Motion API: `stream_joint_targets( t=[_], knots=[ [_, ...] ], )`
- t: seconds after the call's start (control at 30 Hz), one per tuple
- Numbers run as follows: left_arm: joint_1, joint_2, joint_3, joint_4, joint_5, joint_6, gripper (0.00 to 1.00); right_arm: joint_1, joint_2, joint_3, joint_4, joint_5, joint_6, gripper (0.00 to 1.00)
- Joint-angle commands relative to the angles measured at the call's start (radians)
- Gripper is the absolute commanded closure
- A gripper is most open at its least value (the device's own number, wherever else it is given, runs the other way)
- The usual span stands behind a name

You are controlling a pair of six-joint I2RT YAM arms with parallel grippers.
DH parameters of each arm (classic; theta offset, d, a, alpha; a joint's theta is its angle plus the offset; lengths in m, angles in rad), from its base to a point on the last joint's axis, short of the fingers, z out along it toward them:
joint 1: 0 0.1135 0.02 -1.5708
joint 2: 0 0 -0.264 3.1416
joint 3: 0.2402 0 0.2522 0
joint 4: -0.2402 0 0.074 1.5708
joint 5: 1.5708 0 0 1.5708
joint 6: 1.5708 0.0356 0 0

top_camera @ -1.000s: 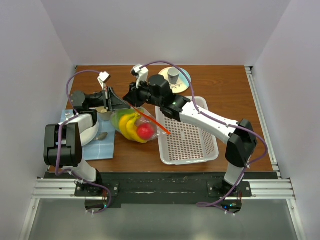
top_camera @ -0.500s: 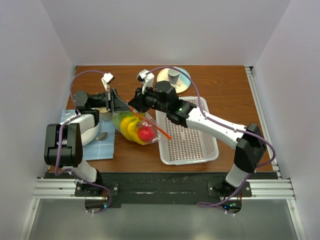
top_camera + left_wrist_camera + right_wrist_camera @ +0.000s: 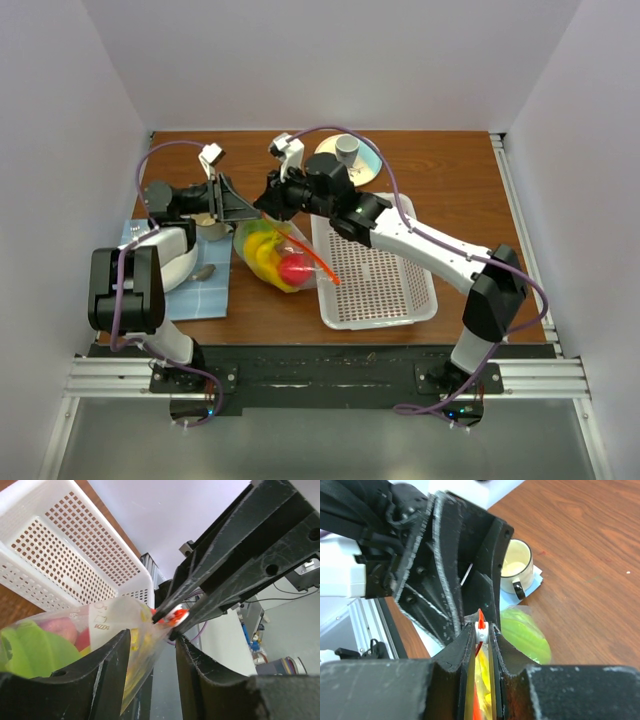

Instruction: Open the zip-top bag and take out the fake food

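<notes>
1. Two grippers meet at the top edge of the zip-top bag (image 3: 262, 240), left of the middle of the table (image 3: 450, 190).
2. I see the right gripper (image 3: 480, 629) clamped on the small red-and-white slider (image 3: 173, 616) of the zip, with one finger on each side of it and no gap.
3. The left gripper (image 3: 152, 639) faces it from the other side. Its fingers stand a little apart with the bag's clear film between them, and I cannot tell whether they pinch the film or only straddle it.
4. The bag hangs or slumps below the two grippers, between the blue cloth (image 3: 205, 295) and the white basket (image 3: 378, 318). I cannot tell how much of it rests on the wood.
5. All the fake food I can make out is inside the bag: a yellow banana bunch (image 3: 262, 255), a red round fruit (image 3: 293, 267) and a green piece (image 3: 250, 235).
6. The orange-red zip strip (image 3: 318, 264) runs slantwise from near the grippers down toward the basket. Its loose end reaches over the basket's left rim.
7. A spoon (image 3: 201, 272) lies on the blue cloth, and a cream mug (image 3: 515, 568) stands on it just behind the left gripper.
8. At the far side of the table a grey cup (image 3: 346, 149) sits on a plate (image 3: 372, 165), well apart from the bag.
</notes>
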Motion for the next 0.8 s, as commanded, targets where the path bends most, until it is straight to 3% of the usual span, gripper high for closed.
stream_joint_targets(
  t=[0.0, 0.2, 0.43, 0.77],
  knots=[
    [0.014, -0.033, 0.087, 0.595, 0.184, -0.01, 0.55, 0.0, 0.024, 0.058, -0.03, -0.039, 0.002, 0.91],
    [0.019, 0.018, 0.139, 0.595, 0.184, 0.024, 0.72, -0.001, 0.032, 0.077, -0.064, -0.052, -0.001, 0.91],
    [0.028, 0.004, 0.067, 0.592, 0.186, 0.079, 0.92, -0.001, 0.03, 0.086, -0.087, -0.046, -0.017, 0.91],
    [0.09, 0.028, 0.06, 0.59, 0.186, 0.085, 0.99, -0.01, 0.012, 0.089, -0.115, -0.081, -0.008, 0.91]
  ],
)
